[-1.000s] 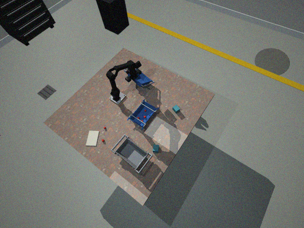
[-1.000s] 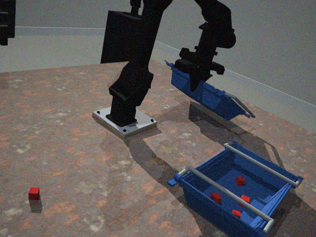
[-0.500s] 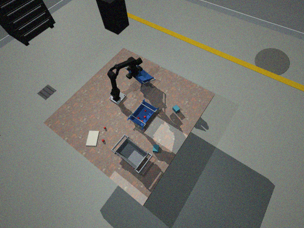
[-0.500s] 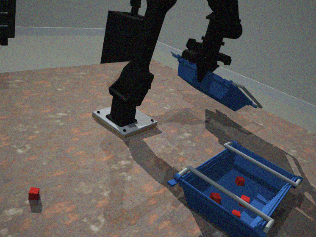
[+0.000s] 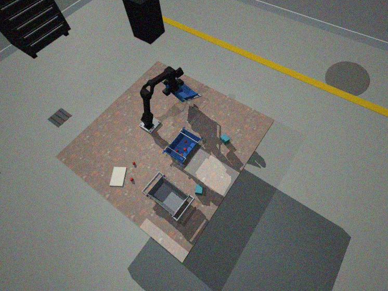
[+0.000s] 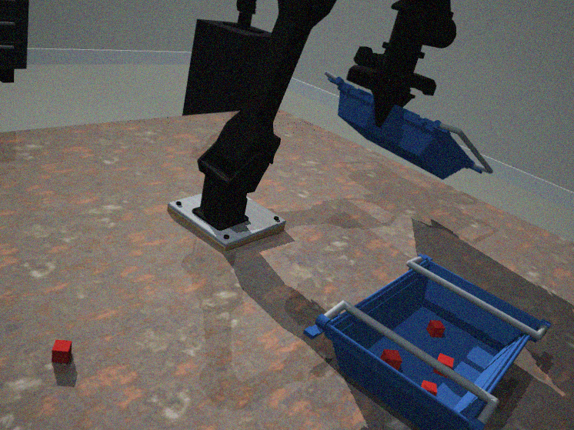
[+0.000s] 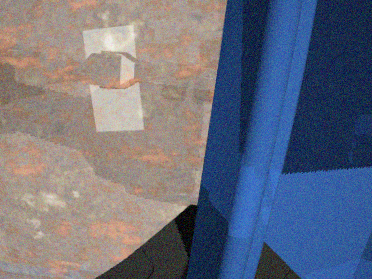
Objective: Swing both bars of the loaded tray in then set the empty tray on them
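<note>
Beyond the loaded tray [image 5: 189, 150] [image 6: 354, 377], whose bars both cross its top, the end effector [image 5: 172, 89] [image 6: 381, 122] grips the empty tray [image 5: 185, 92] [image 6: 407, 128] [image 7: 300, 81], tilted above the worktop [image 5: 106, 135] [image 6: 119, 257] [image 7: 40, 106]; a grey tray [image 5: 159, 203] and teal blocks [image 5: 224, 138] [image 5: 198, 189] stand apart.

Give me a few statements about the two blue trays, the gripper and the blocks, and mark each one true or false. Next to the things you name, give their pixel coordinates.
1. The gripper [image 5: 171, 89] [image 6: 381, 122] [image 7: 210, 219] is shut on the empty blue tray [image 5: 185, 93] [image 6: 407, 135] [image 7: 320, 216]. True.
2. The empty blue tray is level. False: it hangs tilted.
3. Both bars of the loaded tray [image 5: 177, 143] [image 6: 378, 384] lie across its top. True.
4. The empty blue tray already rests on those bars. False: it is held up in the air, away from the loaded tray.
5. The gray tray [image 5: 162, 200] holds red blocks. False: none show in it, while red blocks [image 5: 184, 149] [image 6: 435, 328] lie in the loaded tray.
</note>
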{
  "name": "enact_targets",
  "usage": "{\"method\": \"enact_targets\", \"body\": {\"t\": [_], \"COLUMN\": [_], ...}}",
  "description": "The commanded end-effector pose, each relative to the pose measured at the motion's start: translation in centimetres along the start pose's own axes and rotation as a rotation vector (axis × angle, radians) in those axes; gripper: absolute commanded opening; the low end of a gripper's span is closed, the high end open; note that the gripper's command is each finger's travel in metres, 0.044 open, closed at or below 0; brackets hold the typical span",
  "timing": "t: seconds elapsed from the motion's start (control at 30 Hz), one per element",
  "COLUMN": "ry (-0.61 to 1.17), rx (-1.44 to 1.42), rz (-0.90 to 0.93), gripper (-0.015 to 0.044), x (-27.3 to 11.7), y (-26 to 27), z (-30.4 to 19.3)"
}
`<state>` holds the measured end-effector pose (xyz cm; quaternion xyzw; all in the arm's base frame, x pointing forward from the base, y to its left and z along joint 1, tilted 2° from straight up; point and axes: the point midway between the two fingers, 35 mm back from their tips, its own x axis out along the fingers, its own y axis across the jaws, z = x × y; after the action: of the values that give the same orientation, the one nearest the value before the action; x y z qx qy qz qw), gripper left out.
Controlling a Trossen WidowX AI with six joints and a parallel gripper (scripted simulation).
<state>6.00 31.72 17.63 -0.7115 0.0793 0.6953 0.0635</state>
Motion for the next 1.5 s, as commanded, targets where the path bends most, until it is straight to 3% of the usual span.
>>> {"method": "enact_targets", "body": {"t": [0.0, 1.07, 1.47], "ry": [-0.004, -0.004, -0.003], "rx": [0.004, 0.006, 0.133], "rz": [-0.029, -0.032, -0.033], "gripper": [0.0, 0.0, 0.0], "x": [-1.7, -2.7, -2.7], "y": [-0.8, -1.2, -0.8], "z": [0.0, 0.0, -4.6]}}
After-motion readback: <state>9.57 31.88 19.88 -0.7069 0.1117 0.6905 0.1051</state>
